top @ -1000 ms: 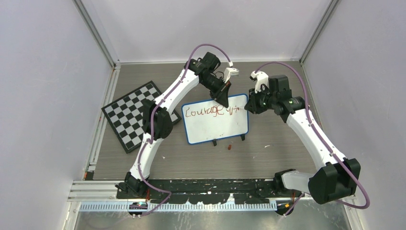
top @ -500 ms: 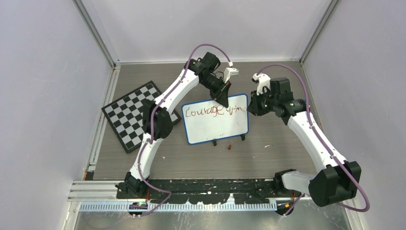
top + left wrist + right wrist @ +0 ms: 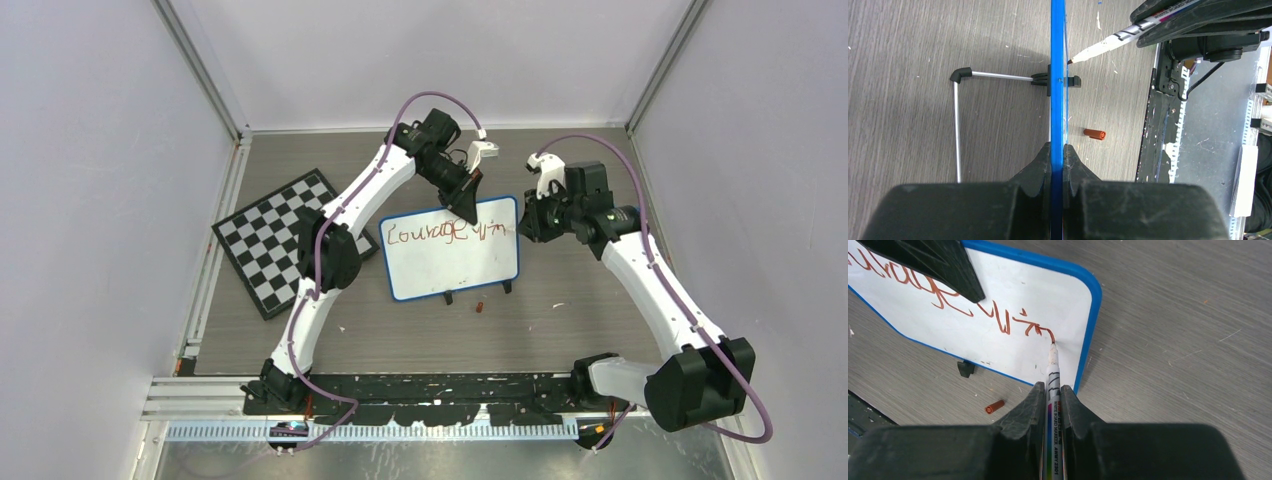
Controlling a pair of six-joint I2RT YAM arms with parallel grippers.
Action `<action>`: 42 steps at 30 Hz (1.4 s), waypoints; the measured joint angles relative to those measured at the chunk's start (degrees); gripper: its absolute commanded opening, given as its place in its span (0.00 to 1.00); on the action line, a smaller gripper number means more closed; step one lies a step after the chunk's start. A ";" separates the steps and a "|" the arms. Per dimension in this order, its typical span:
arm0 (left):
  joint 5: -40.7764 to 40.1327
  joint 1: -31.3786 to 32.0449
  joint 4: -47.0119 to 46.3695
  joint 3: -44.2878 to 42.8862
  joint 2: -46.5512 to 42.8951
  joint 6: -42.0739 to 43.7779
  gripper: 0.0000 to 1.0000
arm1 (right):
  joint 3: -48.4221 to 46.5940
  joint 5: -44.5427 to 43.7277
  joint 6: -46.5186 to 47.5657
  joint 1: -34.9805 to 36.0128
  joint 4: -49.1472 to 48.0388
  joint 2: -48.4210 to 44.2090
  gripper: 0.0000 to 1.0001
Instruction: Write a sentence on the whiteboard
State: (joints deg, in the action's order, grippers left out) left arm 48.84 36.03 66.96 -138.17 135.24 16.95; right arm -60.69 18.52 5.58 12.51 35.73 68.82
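Note:
The whiteboard [image 3: 450,268], blue-framed, stands tilted on black clip feet mid-table. My left gripper [image 3: 470,212] is shut on its top edge; the left wrist view shows the blue edge [image 3: 1058,75] pinched between my left gripper's [image 3: 1057,146] jaws. The sentence [image 3: 440,233] is one brownish-red line, "Courage" plus a few strokes [image 3: 1008,320]. My right gripper [image 3: 1052,386] is shut on a whiteboard marker [image 3: 1053,372]. The marker's tip touches the board near the right frame [image 3: 1093,315], at the end of the last stroke. The same marker [image 3: 1108,42] shows in the left wrist view.
An orange-brown marker cap [image 3: 481,307] lies on the table just in front of the board, also seen as the cap [image 3: 995,406]. A black-and-white chessboard [image 3: 275,240] lies to the left under the left arm. Walls enclose the table on three sides.
My right gripper with the marker has shifted slightly to the right along the written line. The left arm and the board have not moved.

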 measured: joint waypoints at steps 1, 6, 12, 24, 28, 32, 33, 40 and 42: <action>0.02 0.00 0.00 0.07 -0.02 -0.02 0.00 | -0.37 0.00 0.00 0.00 0.00 0.00 0.00; 0.02 0.00 -0.02 0.09 -0.04 0.00 0.00 | -1.01 -0.33 0.00 0.00 -0.35 0.00 0.00; 0.00 0.00 -0.04 0.09 -0.04 0.00 0.00 | -0.92 -2.12 0.15 0.00 -0.55 0.00 0.00; 0.00 -0.04 -0.17 0.15 -0.04 -0.07 0.00 | -0.90 -5.42 0.26 0.00 0.11 0.00 0.00; 0.02 -0.04 -0.15 0.15 -0.04 -0.07 0.00 | -2.21 -5.38 0.04 0.00 0.11 0.24 0.00; 0.02 -0.04 -0.15 0.15 -0.04 -0.07 0.00 | -2.91 -4.61 -0.17 0.00 -0.17 0.44 0.00; 0.02 -0.04 -0.17 0.15 -0.04 -0.07 0.00 | -2.91 -4.35 -0.20 0.00 -0.17 0.57 0.00; -0.02 -0.07 -0.17 0.15 -0.04 -0.07 0.00 | -2.80 -3.23 -0.13 0.17 -0.17 1.18 0.00; -0.02 -0.07 -0.17 0.15 -0.04 -0.07 0.00 | -2.47 -3.19 0.02 0.17 -0.20 1.31 0.00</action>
State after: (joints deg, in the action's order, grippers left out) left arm 48.82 35.97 66.78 -138.02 135.20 16.88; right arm -63.16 15.33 5.61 12.69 35.53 70.13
